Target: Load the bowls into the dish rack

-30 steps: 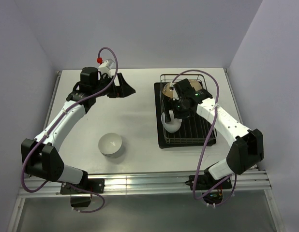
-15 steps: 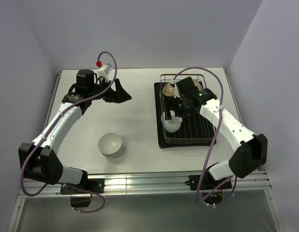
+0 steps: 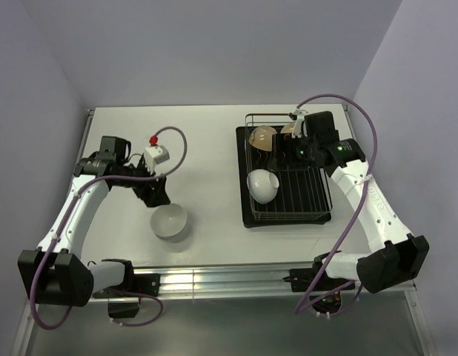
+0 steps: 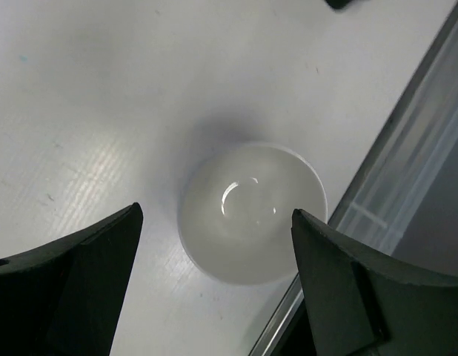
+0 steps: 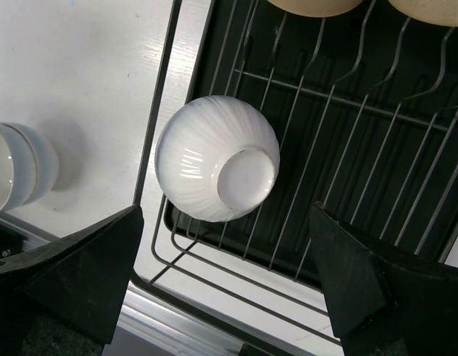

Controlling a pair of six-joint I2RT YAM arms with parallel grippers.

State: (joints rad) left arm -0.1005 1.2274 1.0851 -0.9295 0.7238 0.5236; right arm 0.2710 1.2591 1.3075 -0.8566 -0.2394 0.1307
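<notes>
Pale lilac walls close in a white worktop (image 3: 207,148). Two small round glossy white bowls stand nested on it near the front edge, mouth up. They are well apart from the rectangular dark wire dish rack (image 3: 248,216) on its black tray to the right, and they are the only bowls not yet loaded.

Inside the rack a ribbed white bowl (image 3: 263,185) lies tipped at the near left side, foot ring facing up and out, resting against the wires. At the far end two tan-beige bowls (image 3: 263,137) stand on edge between the tines, likely so they take little room and can drain.

The jaws of the left arm (image 3: 79,211) hang above the loose bowls, spread wide. In the left wrist view one jaw shows on either side of them and neither touches the rim, so nothing is gripped. That straddling pose looks chosen for a pinch on a bowl's wall.

The jaws of the right arm (image 3: 362,193) are wide too, and empty. They are held over the rack's far part, apart from the ribbed bowl, seemingly to leave room for the next delivery.
</notes>
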